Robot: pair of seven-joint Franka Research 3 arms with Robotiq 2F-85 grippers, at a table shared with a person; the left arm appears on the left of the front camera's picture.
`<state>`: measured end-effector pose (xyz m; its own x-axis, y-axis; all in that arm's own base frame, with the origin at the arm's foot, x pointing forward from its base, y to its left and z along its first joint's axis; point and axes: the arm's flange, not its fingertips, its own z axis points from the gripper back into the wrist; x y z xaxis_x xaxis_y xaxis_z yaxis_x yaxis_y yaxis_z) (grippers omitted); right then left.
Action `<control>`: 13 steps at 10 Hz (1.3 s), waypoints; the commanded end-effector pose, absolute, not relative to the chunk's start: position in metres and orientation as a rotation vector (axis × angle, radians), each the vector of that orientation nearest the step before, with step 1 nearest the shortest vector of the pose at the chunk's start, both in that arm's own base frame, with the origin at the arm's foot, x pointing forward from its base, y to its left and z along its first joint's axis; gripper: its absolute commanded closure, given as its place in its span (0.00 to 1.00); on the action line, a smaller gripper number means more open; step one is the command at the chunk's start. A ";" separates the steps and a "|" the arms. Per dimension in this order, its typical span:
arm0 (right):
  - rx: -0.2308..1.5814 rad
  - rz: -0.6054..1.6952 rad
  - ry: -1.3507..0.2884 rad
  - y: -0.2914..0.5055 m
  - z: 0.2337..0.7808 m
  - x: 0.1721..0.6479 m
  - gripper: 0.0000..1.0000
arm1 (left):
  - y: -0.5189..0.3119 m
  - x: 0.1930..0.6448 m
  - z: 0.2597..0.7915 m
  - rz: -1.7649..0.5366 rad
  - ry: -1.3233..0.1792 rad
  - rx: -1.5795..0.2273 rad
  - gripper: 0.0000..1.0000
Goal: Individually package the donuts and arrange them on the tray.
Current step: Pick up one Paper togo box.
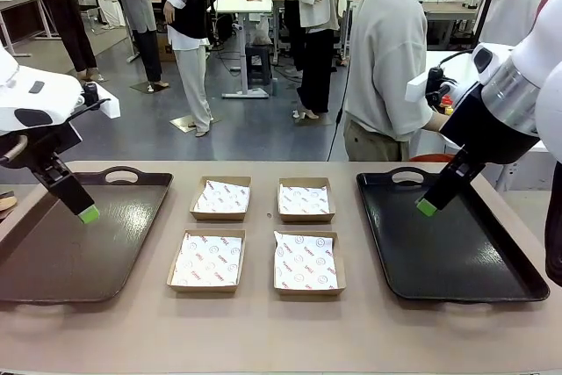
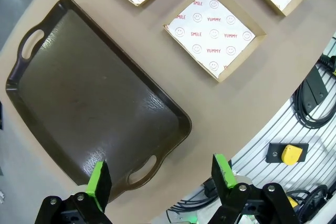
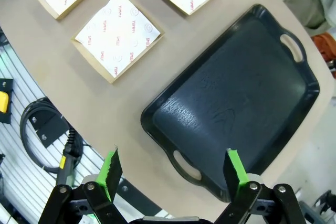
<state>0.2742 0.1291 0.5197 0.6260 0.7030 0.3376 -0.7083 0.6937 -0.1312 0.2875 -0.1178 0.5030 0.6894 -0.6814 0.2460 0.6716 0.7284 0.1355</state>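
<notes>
Start at your left: the left gripper (image 2: pixel 160 178) hangs above the brown tray (image 1: pixel 61 256), its jaws spread wide with nothing between them, and that tray's floor is bare. In the middle of the table (image 1: pixel 263 331), between the two trays, four cardboard boxes stand in two rows of two, close together but not touching: the far-left box (image 1: pixel 221 198), the near-left box (image 1: pixel 207 261), the far-right box (image 1: pixel 306 199) and the near-right box (image 1: pixel 306 263). Each is lined with a printed paper sheet and holds nothing else. Further right, the black tray (image 1: pixel 457 252) is likewise bare, and the right gripper (image 3: pixel 173 169) hovers above it, jaws equally wide and gripping nothing. A person (image 1: pixel 386 59) stands at the far side, beyond that tray. You cannot tell from these views where the donuts are; none sits in a box or on a tray. I judge the task to be at its very start. The packaging is laid out ready, but every donut has yet to be boxed one by one, and each filled box has yet to be set on a tray.
</notes>
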 end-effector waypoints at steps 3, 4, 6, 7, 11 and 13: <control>0.596 0.639 -0.323 0.090 0.516 0.293 0.00 | -0.092 0.306 0.506 -0.670 -0.267 -0.363 0.00; 0.822 0.574 -0.331 0.065 0.518 0.298 0.00 | -0.076 0.313 0.508 -0.636 -0.266 -0.571 0.00; 1.139 0.414 -0.388 0.018 0.518 0.302 0.00 | -0.043 0.327 0.508 -0.515 -0.265 -0.889 0.00; 1.299 0.334 -0.410 -0.009 0.513 0.301 0.00 | -0.024 0.334 0.500 -0.434 -0.256 -1.037 0.00; 1.482 0.159 -0.331 -0.093 0.474 0.293 0.00 | 0.053 0.341 0.466 -0.153 -0.235 -1.219 0.00; 1.456 0.075 -0.261 -0.126 0.440 0.300 0.00 | 0.084 0.337 0.447 -0.053 -0.218 -1.208 0.00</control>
